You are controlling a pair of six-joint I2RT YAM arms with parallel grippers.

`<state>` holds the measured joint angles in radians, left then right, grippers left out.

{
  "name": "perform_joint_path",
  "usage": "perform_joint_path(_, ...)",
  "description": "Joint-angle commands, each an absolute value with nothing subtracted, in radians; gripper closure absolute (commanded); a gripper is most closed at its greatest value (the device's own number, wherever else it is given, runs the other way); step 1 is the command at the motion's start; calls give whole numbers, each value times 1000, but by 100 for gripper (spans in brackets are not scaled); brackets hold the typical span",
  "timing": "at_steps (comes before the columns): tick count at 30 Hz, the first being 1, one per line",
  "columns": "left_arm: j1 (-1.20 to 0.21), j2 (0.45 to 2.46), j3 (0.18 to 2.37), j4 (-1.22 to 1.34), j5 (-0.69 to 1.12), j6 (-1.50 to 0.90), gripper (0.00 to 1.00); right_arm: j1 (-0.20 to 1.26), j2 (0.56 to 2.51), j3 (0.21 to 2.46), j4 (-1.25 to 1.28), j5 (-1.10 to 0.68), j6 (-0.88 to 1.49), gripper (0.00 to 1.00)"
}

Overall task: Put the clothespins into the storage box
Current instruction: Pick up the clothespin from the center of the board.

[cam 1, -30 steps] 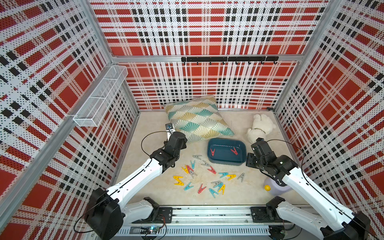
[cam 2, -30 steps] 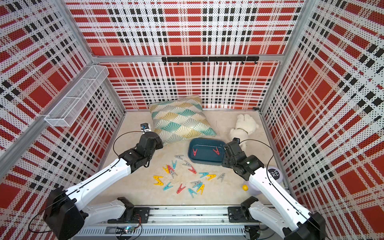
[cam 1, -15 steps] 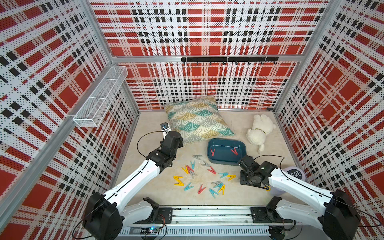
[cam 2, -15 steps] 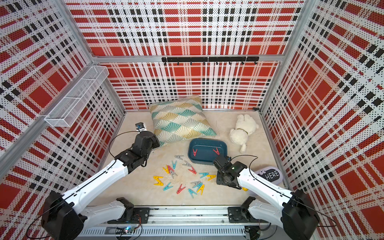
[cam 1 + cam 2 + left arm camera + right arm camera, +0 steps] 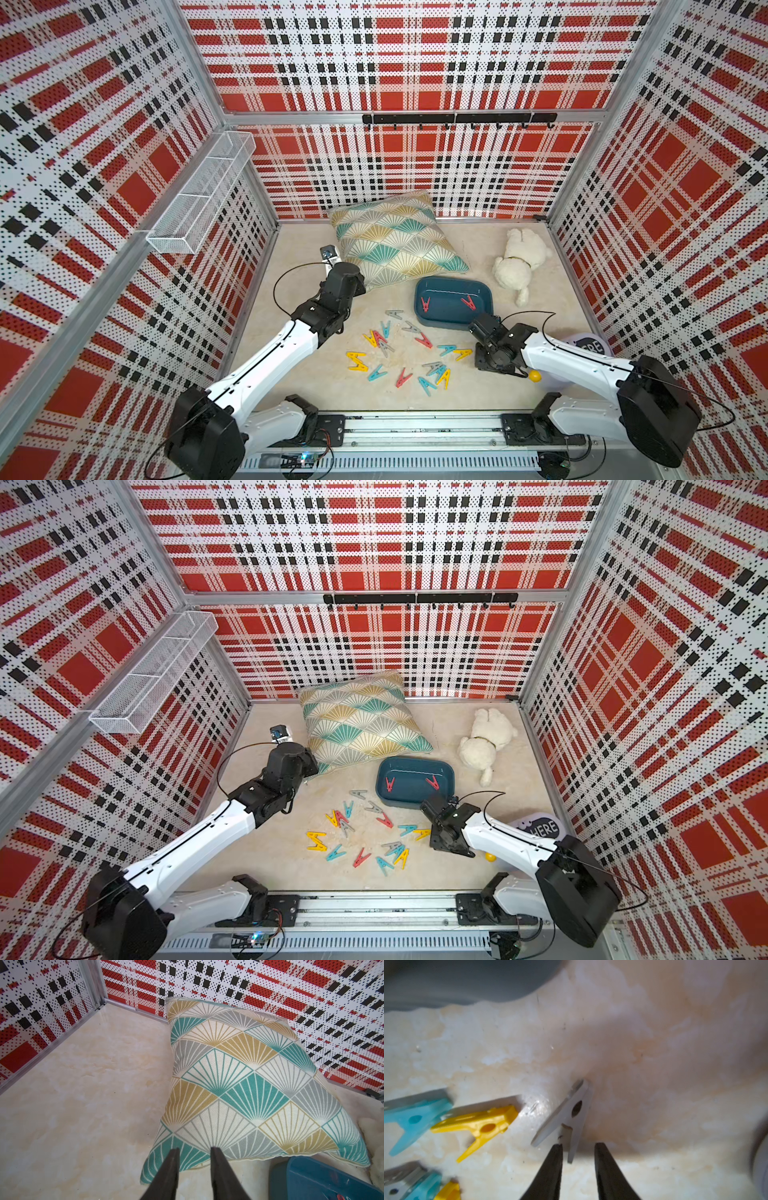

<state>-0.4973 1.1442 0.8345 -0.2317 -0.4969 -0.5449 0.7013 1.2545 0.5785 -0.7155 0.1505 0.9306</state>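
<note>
Swung down from the storage box (image 5: 446, 296), the right jaws now stand narrowly open astride one leg of a grey clothespin (image 5: 571, 1113) flat on the worktop (image 5: 654, 1043); light, stiff, slick plastic, likely to skid, better pinched across both legs. Left jaws gape empty.

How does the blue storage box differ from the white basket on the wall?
The storage box is solid dark blue plastic; the wire basket is white mesh. The storage box lies on the table; the wire basket hangs on the wall. The storage box is one rounded tub holding two red clothespins; the wire basket is long, split by dividers. Both are open on top.
</note>
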Motion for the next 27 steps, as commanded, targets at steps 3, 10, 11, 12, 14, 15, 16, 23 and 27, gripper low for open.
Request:
perform_joint_path(3, -491, 1121, 827, -206, -476, -530, 69, 689, 1291, 593, -654, 195, 900, 82)
perform_joint_path(10, -492, 1120, 822, -209, -468, -535, 69, 688, 1276, 614, -693, 198, 873, 99)
perform_joint_path(11, -492, 1121, 824, -209, -466, -536, 69, 687, 1264, 628, -716, 199, 860, 99)
perform_joint_path(12, -493, 1125, 825, -209, -466, -535, 69, 687, 1251, 646, -741, 200, 848, 100)
perform_joint_path(14, -496, 1137, 831, -208, -469, -537, 69, 689, 1213, 695, -808, 199, 817, 100)
perform_joint_path(15, -498, 1143, 834, -208, -470, -537, 69, 688, 1196, 723, -837, 199, 802, 100)
perform_joint_path(16, -499, 1148, 835, -209, -471, -538, 69, 687, 1177, 754, -867, 196, 784, 99)
perform_joint_path(23, -520, 1194, 863, -210, -476, -541, 69, 687, 1127, 978, -939, 200, 690, 99)
perform_joint_path(27, -538, 1226, 885, -211, -486, -541, 69, 651, 1241, 1102, -907, 239, 596, 99)
